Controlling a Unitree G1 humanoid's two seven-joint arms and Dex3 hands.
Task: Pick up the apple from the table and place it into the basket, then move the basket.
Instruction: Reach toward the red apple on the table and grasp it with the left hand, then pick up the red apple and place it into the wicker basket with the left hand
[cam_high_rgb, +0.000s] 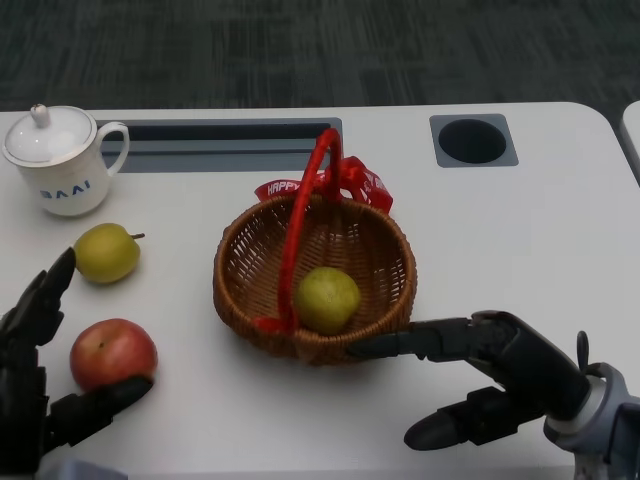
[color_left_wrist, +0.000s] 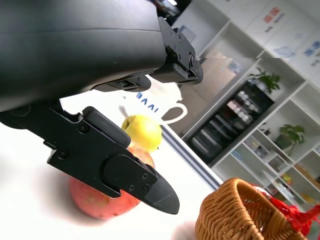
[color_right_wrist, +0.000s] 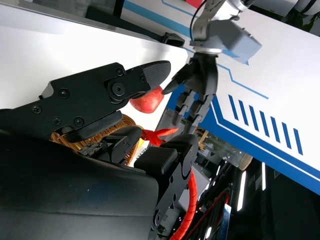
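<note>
left hand (cam_high_rgb: 40, 380) open around apple (cam_high_rgb: 112, 351)

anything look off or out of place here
Nothing is spilled, tipped or damaged. One oddity: the basket already holds a green pear-like fruit, while the red apple sits on the table beside the left hand, not yet gripped. The right hand touches the basket's rim.

Woven wicker basket (cam_high_rgb: 240, 262), glossy white ceramic cup (cam_high_rgb: 62, 175), smooth matt table (cam_high_rgb: 540, 230).

Left hand (cam_high_rgb: 40, 385) open, fingers (cam_high_rgb: 100, 400) spread; right hand (cam_high_rgb: 490, 375) open, fingers extended.
</note>
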